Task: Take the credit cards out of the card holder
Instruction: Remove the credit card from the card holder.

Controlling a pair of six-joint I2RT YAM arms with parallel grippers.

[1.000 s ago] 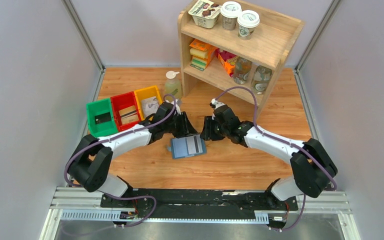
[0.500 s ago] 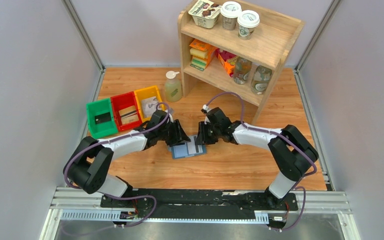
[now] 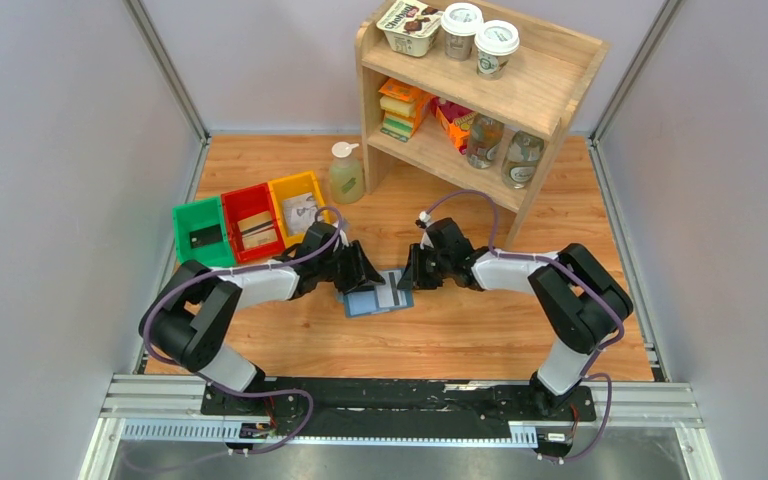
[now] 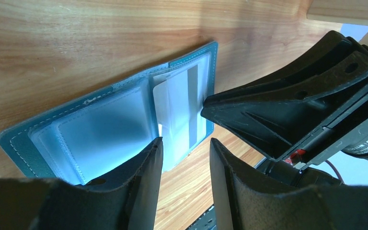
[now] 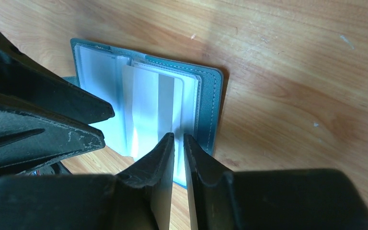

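The card holder (image 3: 372,302) lies open on the table (image 3: 480,330), inner side up. The half nearer the right arm holds a pale credit card (image 5: 153,100) with a grey stripe, lying partly out of its clear sleeve.

The left hand (image 4: 185,143) hangs over the holder's other half with its fingers spread apart and nothing between them. The right hand (image 5: 177,136) has its fingers drawn to a thin slit at the card's edge; whether they pinch the card cannot be told.

Left of the holder and farther back stand three bins in a row:
- The green bin (image 3: 182,243) holds a dark card (image 3: 205,237).
- The red bin (image 3: 231,214) holds a tan card (image 3: 255,232).
- The yellow bin (image 3: 294,181) holds a patterned card (image 3: 301,210).
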